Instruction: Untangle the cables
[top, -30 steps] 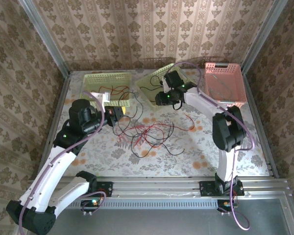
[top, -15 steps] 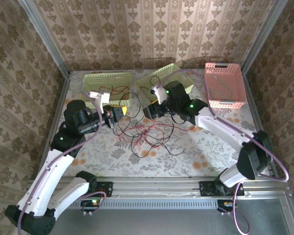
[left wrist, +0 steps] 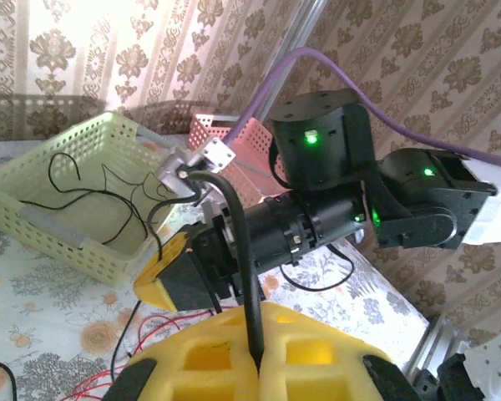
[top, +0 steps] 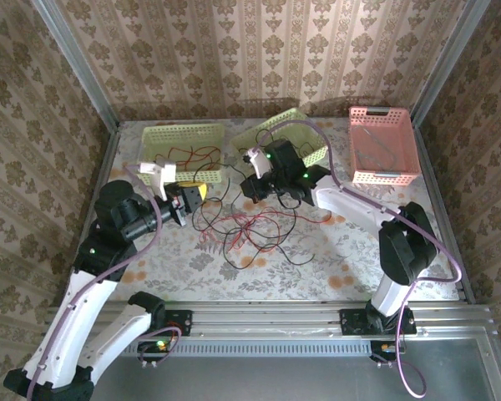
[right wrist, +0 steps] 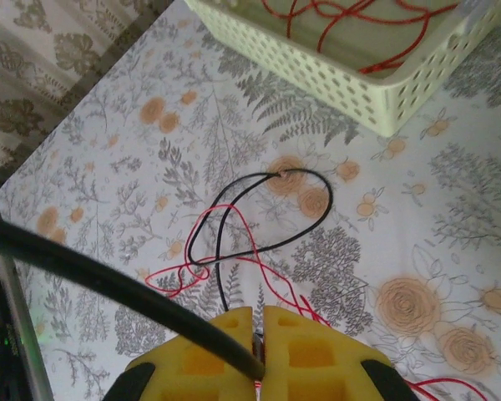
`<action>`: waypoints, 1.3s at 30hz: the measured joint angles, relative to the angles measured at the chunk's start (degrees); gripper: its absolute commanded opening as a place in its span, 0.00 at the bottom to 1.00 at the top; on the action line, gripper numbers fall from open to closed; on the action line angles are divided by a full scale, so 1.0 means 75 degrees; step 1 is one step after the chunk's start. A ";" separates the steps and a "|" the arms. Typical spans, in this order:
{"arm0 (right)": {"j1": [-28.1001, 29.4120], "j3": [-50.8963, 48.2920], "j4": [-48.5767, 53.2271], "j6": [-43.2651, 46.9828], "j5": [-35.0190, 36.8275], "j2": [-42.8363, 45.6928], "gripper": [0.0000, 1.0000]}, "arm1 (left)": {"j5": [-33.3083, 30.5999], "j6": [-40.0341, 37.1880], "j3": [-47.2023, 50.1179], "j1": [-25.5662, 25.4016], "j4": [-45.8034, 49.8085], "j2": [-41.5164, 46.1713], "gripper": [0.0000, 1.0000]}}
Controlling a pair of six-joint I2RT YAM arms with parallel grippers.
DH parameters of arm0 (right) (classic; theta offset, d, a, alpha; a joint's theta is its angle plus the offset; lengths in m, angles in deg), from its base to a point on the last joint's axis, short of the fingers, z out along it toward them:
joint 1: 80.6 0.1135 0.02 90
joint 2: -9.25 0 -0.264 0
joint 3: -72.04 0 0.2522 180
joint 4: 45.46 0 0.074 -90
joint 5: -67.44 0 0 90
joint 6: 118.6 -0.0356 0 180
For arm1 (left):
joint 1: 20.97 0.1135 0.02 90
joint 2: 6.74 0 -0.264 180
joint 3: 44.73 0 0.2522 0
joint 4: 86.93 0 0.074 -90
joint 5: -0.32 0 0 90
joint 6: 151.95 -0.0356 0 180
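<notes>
Left arm (top: 100,251) rises from the near-left base and reaches right; right arm (top: 355,207) folds at the elbow and reaches left. The tips face each other, near but apart. Left gripper (left wrist: 259,347) is pinched onto a black cable (left wrist: 246,276); right gripper (right wrist: 259,334) is likewise pinched onto a dark cable (right wrist: 108,292).

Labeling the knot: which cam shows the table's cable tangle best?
Top external: the whole cable tangle lies spread mid-table. Right wrist catches one black loop and red strands; left wrist, a few strands bottom-left.
</notes>
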 measured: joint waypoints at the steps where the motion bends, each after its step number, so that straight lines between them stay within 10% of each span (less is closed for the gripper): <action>1: 0.0000 0.0000 -0.0003 -0.0026 0.0090 0.0157 0.00 | -0.0055 0.0000 0.0044 0.0052 -0.0015 0.0020 0.00; 4: 0.0003 0.0000 -0.0020 -0.0111 0.0318 0.0778 0.00 | -0.0224 0.0003 0.0242 0.0248 -0.0090 0.0023 0.00; 9: 0.0026 0.0047 -0.0178 -0.0315 0.0510 0.1923 0.00 | -0.0370 0.0213 0.0845 0.0434 -0.0353 -0.0090 0.37; 20: 0.0134 0.0915 -0.0522 -0.0458 0.0938 0.3016 0.00 | -0.0210 0.0711 0.1836 0.0434 -0.1297 -0.0638 0.73; 39: -0.1183 0.2477 -0.1268 -0.0548 0.2681 0.0968 0.00 | -0.1142 0.1355 0.2859 0.0516 -0.1142 -0.0108 0.81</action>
